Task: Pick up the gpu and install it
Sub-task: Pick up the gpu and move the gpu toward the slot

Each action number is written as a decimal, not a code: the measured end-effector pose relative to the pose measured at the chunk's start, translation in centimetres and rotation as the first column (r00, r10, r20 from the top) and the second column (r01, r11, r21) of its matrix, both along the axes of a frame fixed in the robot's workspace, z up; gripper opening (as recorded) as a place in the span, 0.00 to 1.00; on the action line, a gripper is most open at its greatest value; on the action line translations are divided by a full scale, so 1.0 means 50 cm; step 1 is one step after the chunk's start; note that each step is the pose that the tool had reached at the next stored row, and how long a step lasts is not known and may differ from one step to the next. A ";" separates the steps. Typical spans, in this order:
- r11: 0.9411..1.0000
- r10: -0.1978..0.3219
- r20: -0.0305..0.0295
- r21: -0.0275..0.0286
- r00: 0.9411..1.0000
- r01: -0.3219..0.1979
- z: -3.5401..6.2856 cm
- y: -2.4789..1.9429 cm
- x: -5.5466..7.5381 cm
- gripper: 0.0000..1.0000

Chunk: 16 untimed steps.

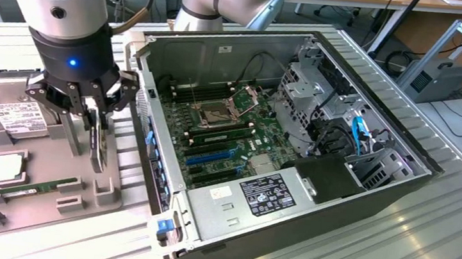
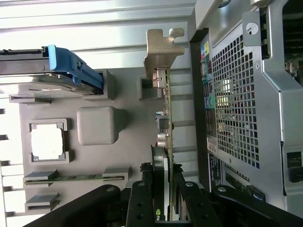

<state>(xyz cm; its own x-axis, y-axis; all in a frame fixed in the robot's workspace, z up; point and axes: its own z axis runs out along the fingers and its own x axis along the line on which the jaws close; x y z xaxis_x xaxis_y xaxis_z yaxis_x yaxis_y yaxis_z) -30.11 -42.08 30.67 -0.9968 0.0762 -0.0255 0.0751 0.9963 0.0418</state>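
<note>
Pinching upright gpu (image 2: 162, 158) in tool (image 2: 162, 191). Likely stiff, light, fragile; best gripped across flat faces, off contacts.

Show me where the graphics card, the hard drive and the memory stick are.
graphics card (image 2: 160, 52), wrist view, silver end bracket.
hard drive (image 1: 11, 114), exterior view, white label.
memory stick (image 1: 27, 189), exterior view, green middle.

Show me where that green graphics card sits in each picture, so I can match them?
Exterior view: the gpu hangs on edge above the gray tray at the exterior view's left, gripped by the gripper, beside the computer case.
Wrist view: the gpu is edge-on, running from the gripper to its silver bracket, between tray and case.
Shared landmark: the square silver chip in the tray.
</note>
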 end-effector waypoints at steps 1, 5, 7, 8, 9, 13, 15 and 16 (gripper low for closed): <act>1.000 0.000 0.000 0.000 1.000 0.000 0.001 0.0000 0.000 0.27; 1.000 0.000 0.000 0.000 1.000 0.000 0.004 0.0000 0.000 0.27; 1.000 0.000 0.000 0.000 1.000 0.000 0.006 0.0000 0.000 0.27; 1.000 0.000 0.000 0.000 1.000 0.000 0.007 0.0000 0.000 0.27; 1.000 0.000 0.000 0.000 1.000 0.000 0.008 0.0000 0.000 0.27; 1.000 0.000 0.000 0.000 1.000 0.000 0.014 0.0000 0.000 0.27; 1.000 0.000 0.000 0.000 1.000 0.000 0.016 0.0000 0.000 0.27; 1.000 0.000 0.000 0.000 1.000 0.000 0.018 0.0000 0.000 0.27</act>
